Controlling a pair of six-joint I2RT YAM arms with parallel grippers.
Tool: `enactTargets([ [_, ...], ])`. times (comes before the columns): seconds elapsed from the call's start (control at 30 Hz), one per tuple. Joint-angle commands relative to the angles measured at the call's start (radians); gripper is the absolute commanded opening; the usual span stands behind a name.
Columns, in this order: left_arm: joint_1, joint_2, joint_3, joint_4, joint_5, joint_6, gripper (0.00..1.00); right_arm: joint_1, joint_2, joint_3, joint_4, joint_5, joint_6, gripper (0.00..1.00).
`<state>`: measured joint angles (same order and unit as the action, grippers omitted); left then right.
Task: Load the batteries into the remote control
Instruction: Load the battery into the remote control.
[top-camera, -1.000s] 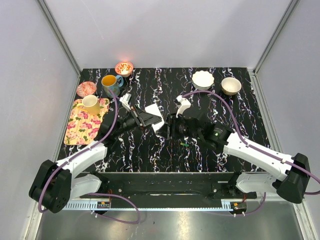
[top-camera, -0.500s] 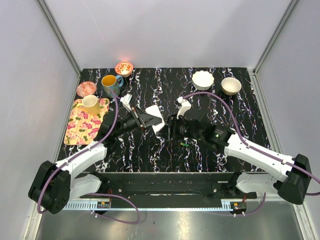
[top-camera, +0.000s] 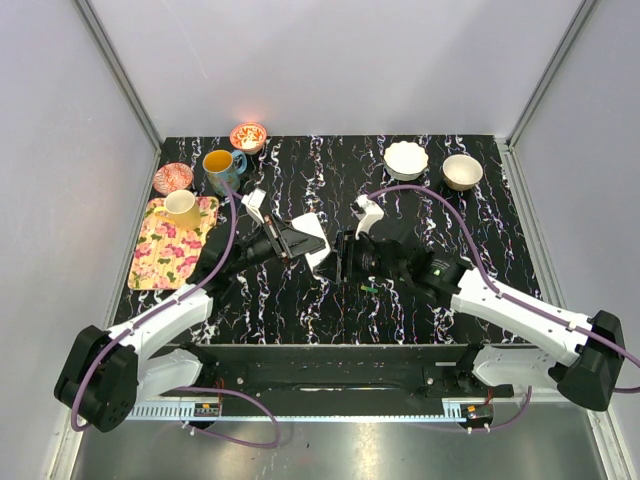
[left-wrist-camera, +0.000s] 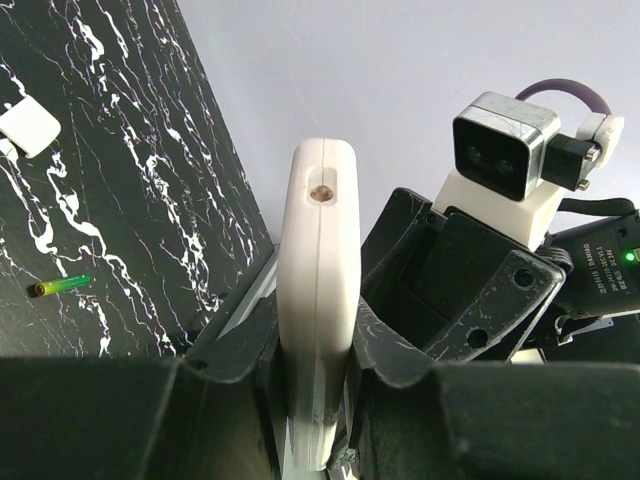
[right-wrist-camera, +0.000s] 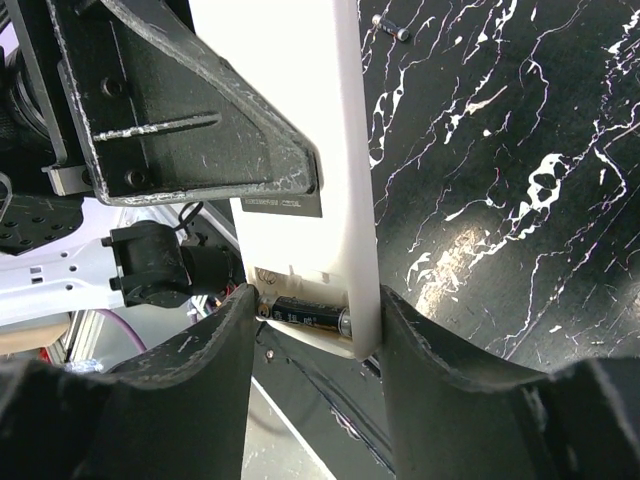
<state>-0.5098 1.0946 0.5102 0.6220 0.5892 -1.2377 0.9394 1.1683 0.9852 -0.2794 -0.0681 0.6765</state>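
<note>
My left gripper (top-camera: 292, 240) is shut on the white remote control (top-camera: 312, 240) and holds it above the middle of the table. In the left wrist view the remote (left-wrist-camera: 320, 250) stands edge-on between the jaws of that gripper (left-wrist-camera: 318, 350). My right gripper (top-camera: 342, 260) meets it from the right. In the right wrist view this gripper (right-wrist-camera: 315, 305) is partly open around the remote's (right-wrist-camera: 345, 150) open end, where a black battery (right-wrist-camera: 305, 315) lies in the compartment. One finger touches the battery's end and the other touches the remote's side edge. A green battery (top-camera: 370, 289) lies loose on the table (left-wrist-camera: 58, 287).
A small flat white piece (left-wrist-camera: 28, 128) lies on the black marbled table. Two pale bowls (top-camera: 406, 159) (top-camera: 462, 171) stand at the back right. A blue mug (top-camera: 222, 168), two patterned bowls (top-camera: 248, 135) (top-camera: 173, 178) and a floral tray (top-camera: 170, 255) with a cream cup (top-camera: 182, 207) stand at the back left.
My right gripper has edged slightly right. My left gripper with the remote has shifted slightly towards the front.
</note>
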Motion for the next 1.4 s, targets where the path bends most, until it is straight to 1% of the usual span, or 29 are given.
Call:
enactTargets([
  [0.0, -0.009, -0.042, 0.031, 0.081, 0.046, -0.017, 0.00, -0.025, -0.013, -0.006, -0.124, 0.110, -0.026, 0.55],
  [0.2, -0.009, -0.042, 0.022, 0.053, 0.040, 0.004, 0.00, -0.033, -0.029, -0.003, -0.116, 0.105, -0.008, 0.66],
  [0.37, -0.010, -0.039, 0.010, 0.053, 0.037, 0.006, 0.00, -0.036, -0.039, -0.003, -0.103, 0.099, 0.000, 0.69],
  [0.57, -0.010, -0.029, 0.002, 0.053, 0.038, 0.015, 0.00, -0.039, -0.035, 0.010, -0.092, 0.074, 0.006, 0.78],
  [0.7, -0.012, -0.019, -0.006, 0.062, 0.041, 0.015, 0.00, -0.039, -0.033, 0.013, -0.083, 0.071, 0.011, 0.81],
  [0.9, -0.013, -0.018, -0.006, 0.073, 0.041, 0.006, 0.00, -0.039, -0.030, 0.013, -0.084, 0.071, 0.003, 0.80],
  [0.97, -0.013, -0.021, -0.003, 0.082, 0.046, -0.002, 0.00, -0.040, -0.029, 0.009, -0.084, 0.071, -0.002, 0.77],
  [1.0, -0.013, -0.024, -0.001, 0.091, 0.047, -0.017, 0.00, -0.040, -0.029, 0.006, -0.084, 0.071, -0.009, 0.73],
  [1.03, -0.013, -0.024, -0.001, 0.102, 0.052, -0.026, 0.00, -0.039, -0.025, 0.001, -0.084, 0.071, -0.014, 0.72],
  [1.13, -0.012, -0.021, 0.002, 0.159, 0.064, -0.078, 0.00, -0.039, -0.022, -0.009, -0.086, 0.071, -0.026, 0.71],
  [1.27, -0.006, -0.007, 0.007, 0.281, 0.090, -0.157, 0.00, -0.040, -0.027, -0.023, -0.084, 0.071, -0.034, 0.70],
  [1.37, -0.001, 0.002, 0.011, 0.332, 0.103, -0.206, 0.00, -0.039, -0.036, -0.033, -0.092, 0.070, -0.045, 0.69],
])
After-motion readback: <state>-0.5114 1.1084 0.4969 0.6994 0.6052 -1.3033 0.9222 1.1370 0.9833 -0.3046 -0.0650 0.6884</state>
